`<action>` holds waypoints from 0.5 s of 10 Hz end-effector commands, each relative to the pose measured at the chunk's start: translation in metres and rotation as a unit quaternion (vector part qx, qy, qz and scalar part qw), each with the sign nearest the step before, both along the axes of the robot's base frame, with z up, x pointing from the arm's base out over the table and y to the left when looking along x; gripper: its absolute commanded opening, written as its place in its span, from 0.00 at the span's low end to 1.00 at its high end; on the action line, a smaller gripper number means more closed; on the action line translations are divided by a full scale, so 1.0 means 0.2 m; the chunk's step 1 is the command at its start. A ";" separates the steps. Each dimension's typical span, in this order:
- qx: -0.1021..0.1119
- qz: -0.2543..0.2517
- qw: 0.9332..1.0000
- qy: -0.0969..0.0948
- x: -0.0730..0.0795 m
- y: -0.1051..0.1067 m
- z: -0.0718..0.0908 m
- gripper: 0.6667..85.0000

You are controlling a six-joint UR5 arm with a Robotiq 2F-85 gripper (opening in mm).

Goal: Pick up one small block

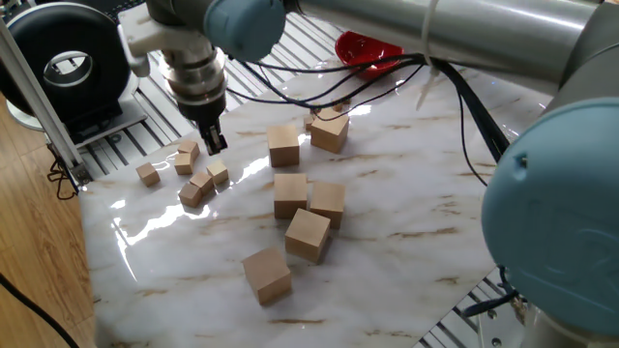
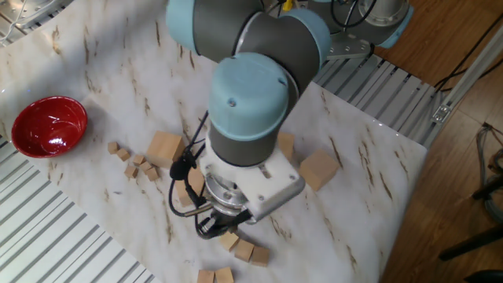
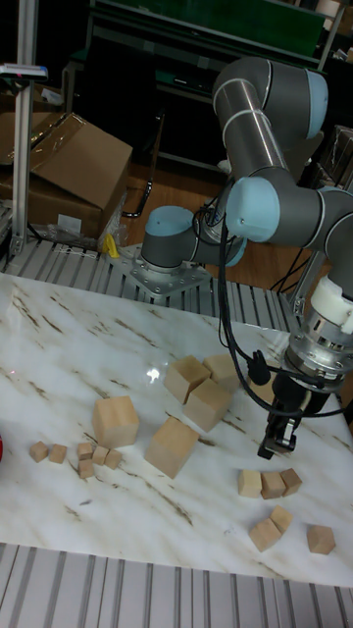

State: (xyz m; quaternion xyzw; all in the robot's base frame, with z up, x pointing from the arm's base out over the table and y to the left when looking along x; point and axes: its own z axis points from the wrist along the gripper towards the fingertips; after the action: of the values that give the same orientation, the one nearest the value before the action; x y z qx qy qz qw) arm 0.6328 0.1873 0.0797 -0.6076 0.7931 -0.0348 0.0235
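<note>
The bench is a glossy white marble-look slab with tan streaks, sitting on ribbed aluminium rails, wood floor around it and cardboard boxes at the back. A red bowl sits at one corner. The small block is a tiny plain tan cube in a loose cluster near the edge. The hand hovers just above it, fingers narrow, holding nothing.

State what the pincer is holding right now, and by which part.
Nothing is held. The pincer hangs above the cluster of tiny light-tan wooden cubes, none between its fingers. It is nearly closed.
</note>
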 end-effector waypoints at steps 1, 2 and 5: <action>0.001 0.050 0.999 -0.007 0.02 0.02 -0.03 0.37; -0.018 0.083 0.996 -0.016 0.07 -0.04 -0.04 0.63; 0.016 0.131 0.991 -0.022 0.13 0.03 -0.09 0.66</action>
State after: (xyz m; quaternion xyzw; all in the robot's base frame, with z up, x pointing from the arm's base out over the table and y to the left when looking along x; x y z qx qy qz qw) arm 0.6486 0.1887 0.0686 -0.6741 0.7365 -0.0402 0.0392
